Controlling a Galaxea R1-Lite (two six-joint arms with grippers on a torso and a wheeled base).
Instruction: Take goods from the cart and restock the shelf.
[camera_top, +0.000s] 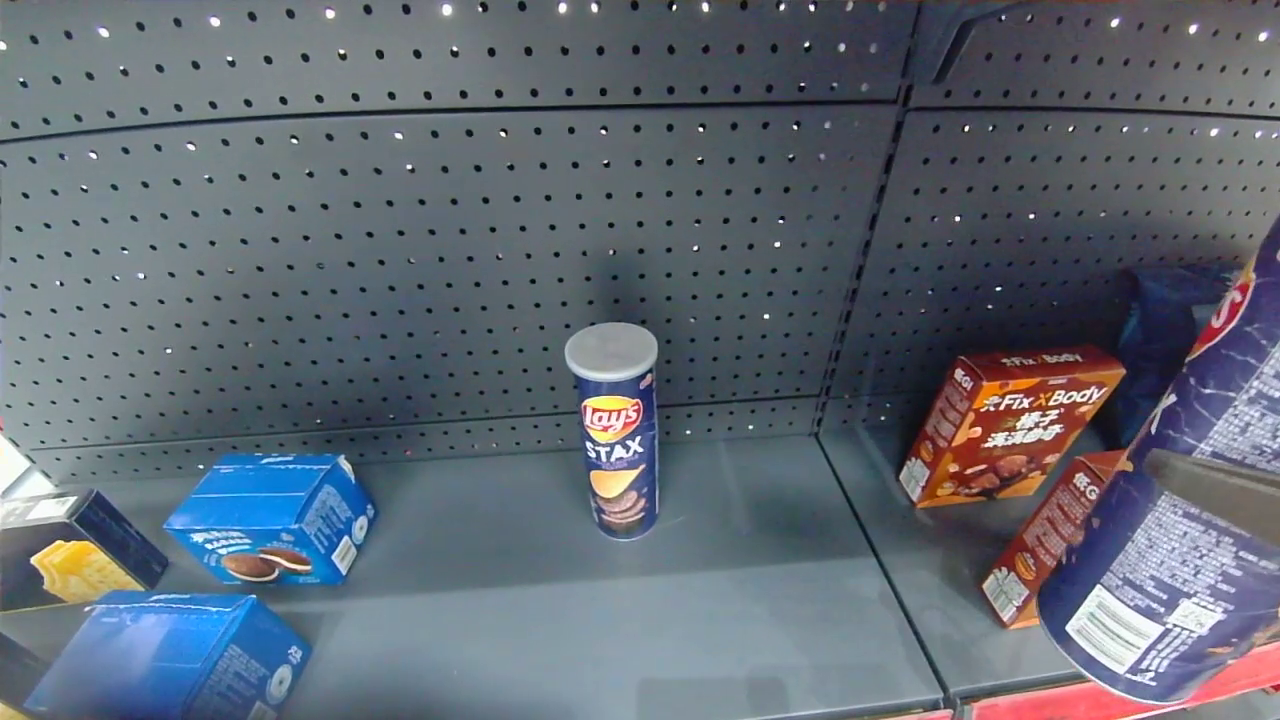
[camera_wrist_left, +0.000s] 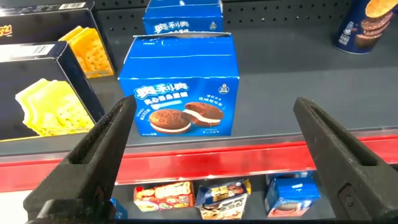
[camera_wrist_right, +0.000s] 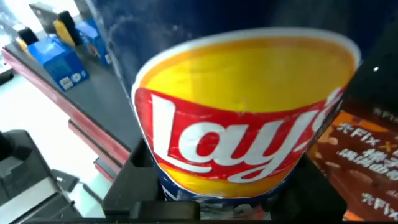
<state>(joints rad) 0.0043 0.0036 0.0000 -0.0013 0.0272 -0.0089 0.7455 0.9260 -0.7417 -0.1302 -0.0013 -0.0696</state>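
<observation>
A blue chip can (camera_top: 616, 430) with a grey lid stands upright mid-shelf on the grey shelf (camera_top: 500, 610). At the far right, in front of the shelf edge, my right gripper (camera_wrist_right: 227, 199) is shut on a second blue chip can (camera_top: 1130, 580), held tilted. One of its fingers (camera_top: 1205, 490) lies across the can's side. The can's yellow and red label (camera_wrist_right: 242, 112) sits between the jaws. My left gripper (camera_wrist_left: 214, 106) hangs open before the shelf's red front edge (camera_wrist_left: 199, 158), facing a blue cookie box (camera_wrist_left: 183, 84), with nothing between its fingers.
Two blue cookie boxes (camera_top: 272, 518) (camera_top: 170, 655) and two dark boxes of yellow crackers (camera_top: 70, 550) fill the shelf's left. Two orange boxes (camera_top: 1010, 425) (camera_top: 1045, 540) and a dark blue bag (camera_top: 1160, 320) stand at the right. Bare shelf lies around the upright can. Small goods (camera_wrist_left: 224, 196) sit on the level below.
</observation>
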